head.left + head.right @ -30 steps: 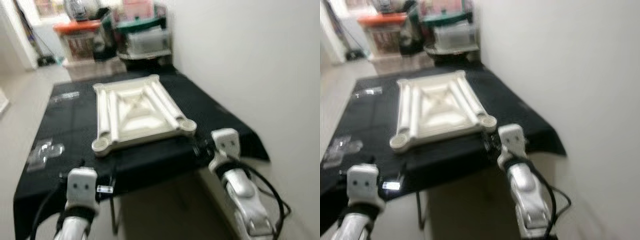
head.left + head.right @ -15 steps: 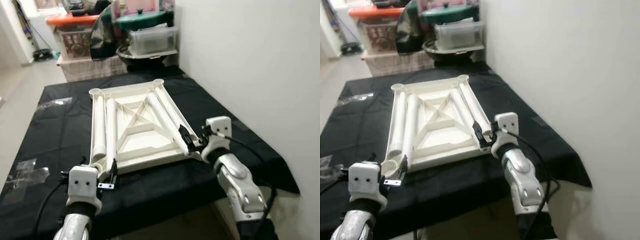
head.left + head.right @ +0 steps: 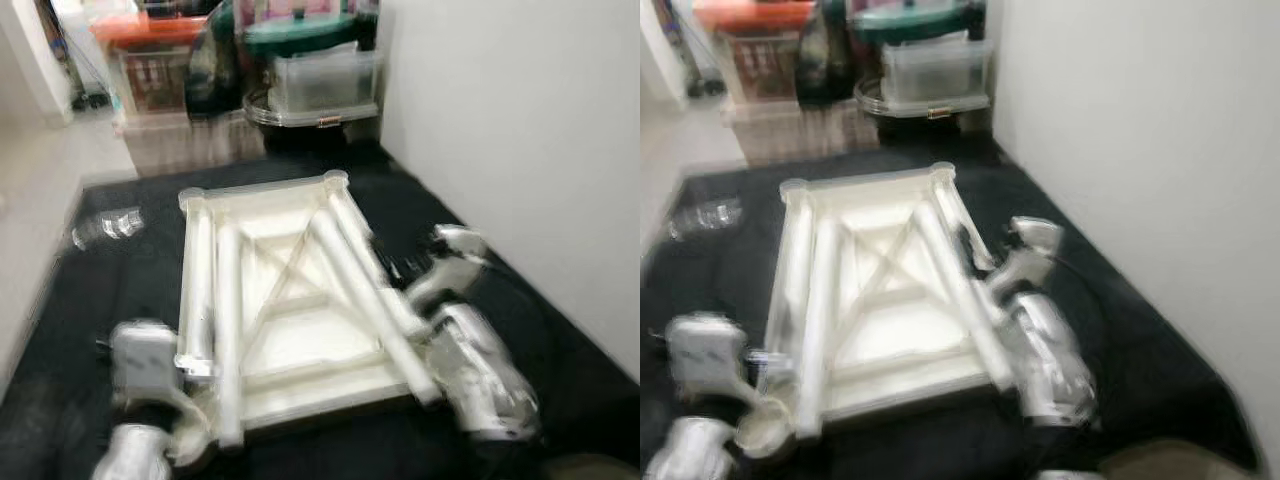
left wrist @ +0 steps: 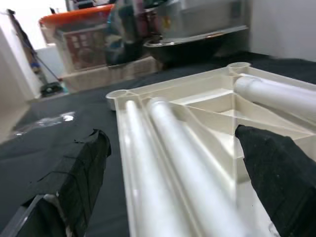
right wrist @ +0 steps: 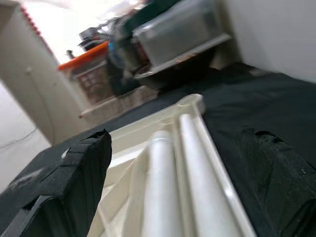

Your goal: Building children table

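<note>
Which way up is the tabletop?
Upside down: the tabletop shows its ribbed underside, with the loose legs lying flat in it.

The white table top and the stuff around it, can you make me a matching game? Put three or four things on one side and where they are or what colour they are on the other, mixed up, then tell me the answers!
Things:
1. table legs
2. black cloth
3. storage box lid
4. left gripper

Matches:
A. orange, at the far end of the room
B. white tubes lying inside the upturned table top
C. open, one finger each side of two tubes
D. spread under the table top

Pairs: 1-B, 2-D, 3-A, 4-C
</note>
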